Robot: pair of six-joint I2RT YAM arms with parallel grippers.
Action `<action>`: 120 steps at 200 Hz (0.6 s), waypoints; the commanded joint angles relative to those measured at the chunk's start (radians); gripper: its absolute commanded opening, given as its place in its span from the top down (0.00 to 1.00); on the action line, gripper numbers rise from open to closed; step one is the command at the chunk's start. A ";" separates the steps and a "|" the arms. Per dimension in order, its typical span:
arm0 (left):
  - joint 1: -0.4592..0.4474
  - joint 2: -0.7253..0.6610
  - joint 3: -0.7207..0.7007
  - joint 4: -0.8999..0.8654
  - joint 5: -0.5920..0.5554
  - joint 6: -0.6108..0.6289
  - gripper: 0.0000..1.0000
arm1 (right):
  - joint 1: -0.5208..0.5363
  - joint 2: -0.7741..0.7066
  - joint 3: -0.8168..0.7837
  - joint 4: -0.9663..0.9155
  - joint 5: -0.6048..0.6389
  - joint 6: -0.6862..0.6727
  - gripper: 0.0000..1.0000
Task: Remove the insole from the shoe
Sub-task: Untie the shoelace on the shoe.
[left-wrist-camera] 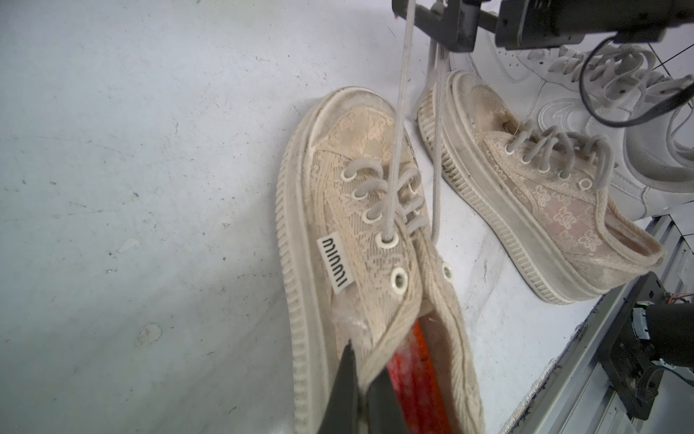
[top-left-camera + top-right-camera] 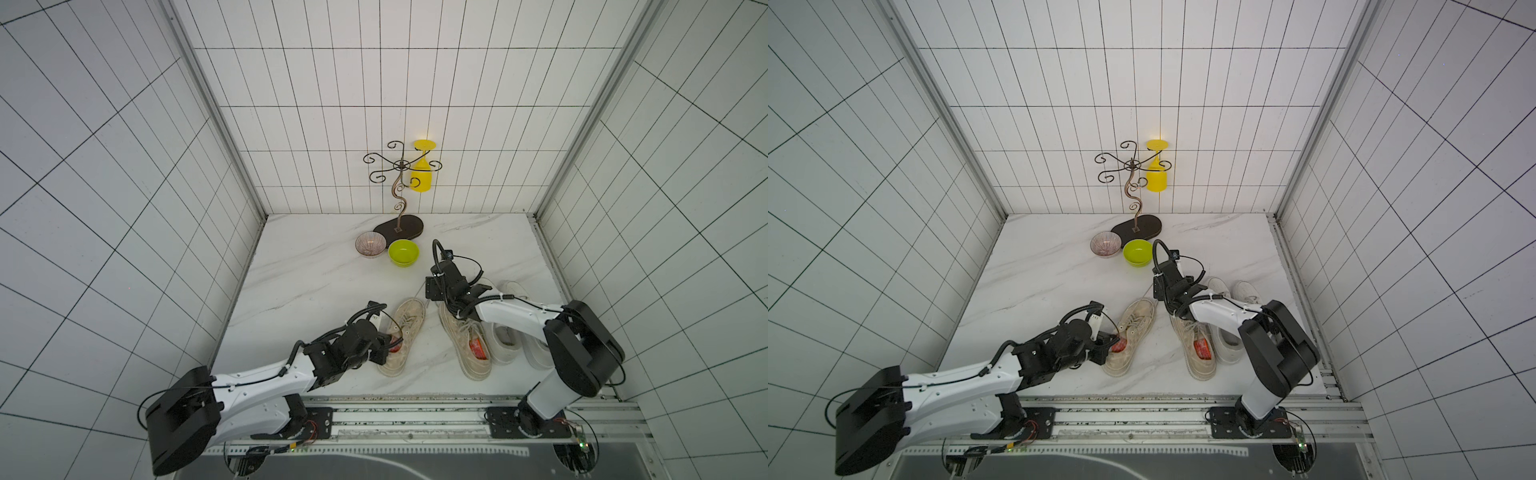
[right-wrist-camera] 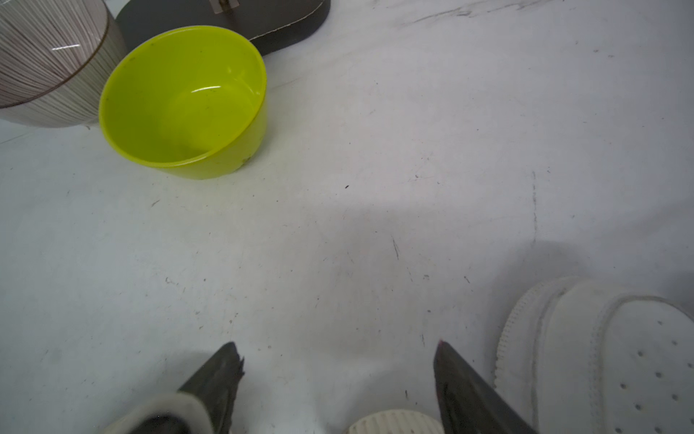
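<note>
Left jaws: clenched on the collar of the beige shoe [image 1: 360,195], red insole [image 1: 413,383] lying inside it. Right jaws: spread apart over bare desk [image 3: 375,225] near a green bowl [image 3: 210,169]. White marble-look top, grey-veined and scuffed; boxed on three sides by white tiled walls [image 2: 374,62], dark grout lines.

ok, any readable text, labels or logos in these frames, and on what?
"miumiu": black letters on the white tag sewn to the side of the beige shoe, seen in the left wrist view.
red insole: any print is too blurred to read.
white sneakers: a raised mark, no readable letters.
Nothing else is legible in any view.
</note>
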 commanded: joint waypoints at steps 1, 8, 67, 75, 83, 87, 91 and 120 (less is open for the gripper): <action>-0.008 -0.062 -0.017 0.048 0.010 0.006 1.00 | -0.055 0.000 0.117 -0.015 0.039 0.039 0.18; -0.007 -0.074 -0.018 0.035 0.003 0.009 1.00 | -0.076 -0.006 0.121 -0.023 0.037 0.043 0.17; -0.008 -0.120 -0.024 0.003 -0.054 0.006 1.00 | -0.154 -0.025 0.157 -0.080 -0.019 0.048 0.13; -0.008 -0.124 -0.027 0.012 -0.071 0.001 1.00 | -0.152 -0.039 0.148 -0.076 -0.044 0.044 0.13; -0.008 -0.121 -0.025 0.011 -0.099 -0.011 1.00 | -0.148 -0.057 0.132 -0.065 -0.075 0.040 0.14; -0.008 -0.120 -0.023 0.008 -0.117 -0.018 1.00 | -0.144 -0.068 0.125 -0.062 -0.092 0.035 0.13; -0.008 -0.119 -0.018 0.002 -0.136 -0.028 1.00 | -0.137 -0.079 0.116 -0.059 -0.108 0.030 0.14; -0.008 -0.102 0.008 0.037 -0.247 -0.075 1.00 | -0.040 -0.180 0.055 -0.061 -0.192 -0.042 0.15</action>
